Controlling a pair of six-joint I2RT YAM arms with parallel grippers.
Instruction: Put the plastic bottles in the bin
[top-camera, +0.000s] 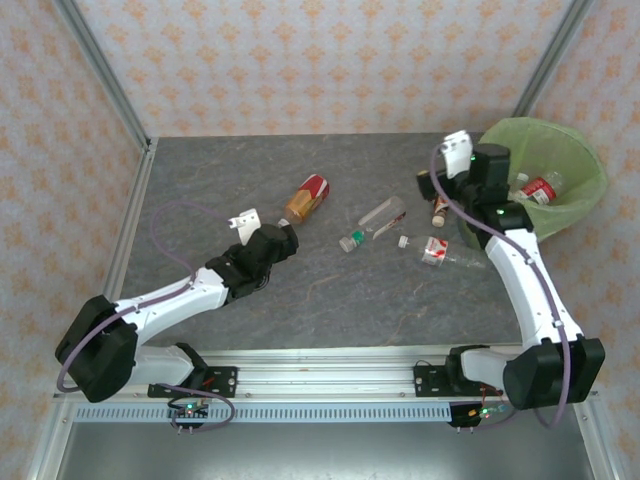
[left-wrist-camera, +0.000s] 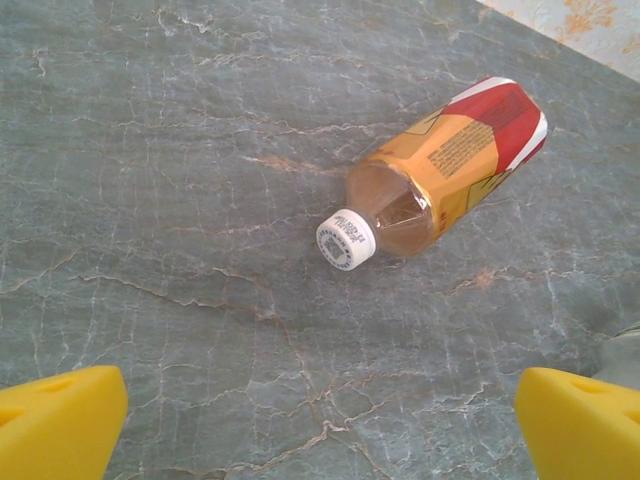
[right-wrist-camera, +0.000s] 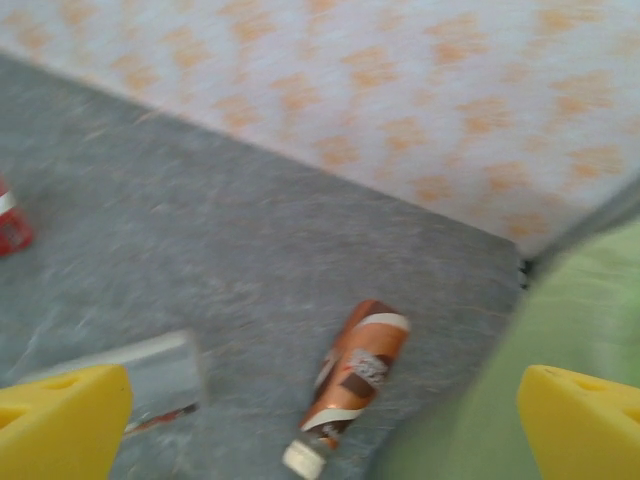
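Observation:
An orange-and-red labelled plastic bottle lies on the table, its white cap towards my left gripper, which hangs open a short way in front of it. A brown-labelled bottle lies beside the bin. My right gripper is open above that bottle and holds nothing. Two clear bottles, a green-capped one and a red-labelled one, lie mid-table. One red-labelled bottle lies inside the bin.
The grey marbled table is closed in by patterned walls at the back and both sides, with metal posts in the corners. The lime-green lined bin stands at the far right corner.

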